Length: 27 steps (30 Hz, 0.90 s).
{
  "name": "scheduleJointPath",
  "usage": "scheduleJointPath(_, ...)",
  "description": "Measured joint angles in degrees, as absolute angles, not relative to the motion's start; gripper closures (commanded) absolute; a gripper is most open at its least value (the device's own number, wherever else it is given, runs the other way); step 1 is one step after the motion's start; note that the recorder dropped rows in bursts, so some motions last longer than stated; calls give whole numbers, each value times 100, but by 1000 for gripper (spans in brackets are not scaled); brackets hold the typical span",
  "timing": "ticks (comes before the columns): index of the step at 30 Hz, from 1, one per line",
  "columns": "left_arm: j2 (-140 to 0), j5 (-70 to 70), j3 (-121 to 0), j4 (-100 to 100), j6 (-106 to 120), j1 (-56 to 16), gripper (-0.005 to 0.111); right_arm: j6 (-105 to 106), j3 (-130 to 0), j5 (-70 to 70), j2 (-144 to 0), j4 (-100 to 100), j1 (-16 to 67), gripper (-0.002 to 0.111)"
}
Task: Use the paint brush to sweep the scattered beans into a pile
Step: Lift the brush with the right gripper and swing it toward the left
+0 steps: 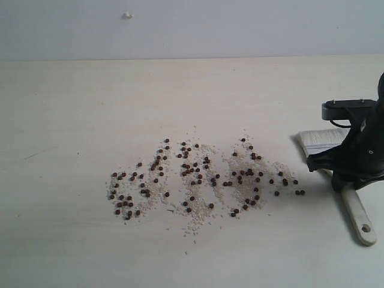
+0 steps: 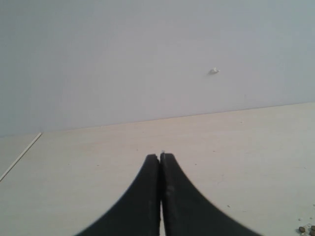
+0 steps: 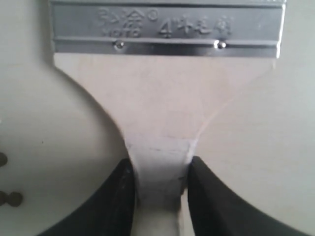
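**Brush gripped, beans unswept**

The right gripper [image 3: 158, 172] pinches the narrow neck of the paint brush [image 3: 167, 93], which lies on the table [image 1: 72, 240] just right of the beans [image 1: 198, 177]. The beans are scattered wide, with no pile yet. The left gripper [image 2: 160, 158] is pressed together and holds nothing (it plays no part here). The grip is on a slim, smooth handle, so dragging bristles could twist the brush. A hard stroke could also flick the round beans outward.

Laboratory-style robot test station. A pale, wood-grain table [image 2: 98, 162] extends ahead of the left end effector [image 2: 160, 157] to a plain grey-white wall [image 2: 123, 59] carrying one small white nub [image 2: 213, 71]. The black end effector itself marks a robotics setting.
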<state>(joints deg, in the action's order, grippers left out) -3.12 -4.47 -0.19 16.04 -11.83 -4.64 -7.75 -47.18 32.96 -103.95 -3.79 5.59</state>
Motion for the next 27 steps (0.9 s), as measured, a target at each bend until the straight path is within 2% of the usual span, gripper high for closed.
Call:
scheduleJointPath(3, -312, -447, -19, 1604, -1183, -464, 107, -506, -4885, 3921, -10199, -415, 559, 108)
scheduleJointPath(10, -312, -447, -19, 1604, -1183, -464, 107, -211, -4943, 4187, -9545, -437, 559, 108)
scheduleJointPath(27, -312, -447, -19, 1604, -1183, -464, 107, 798, -5203, 5889, -8482, 161, 559, 108)
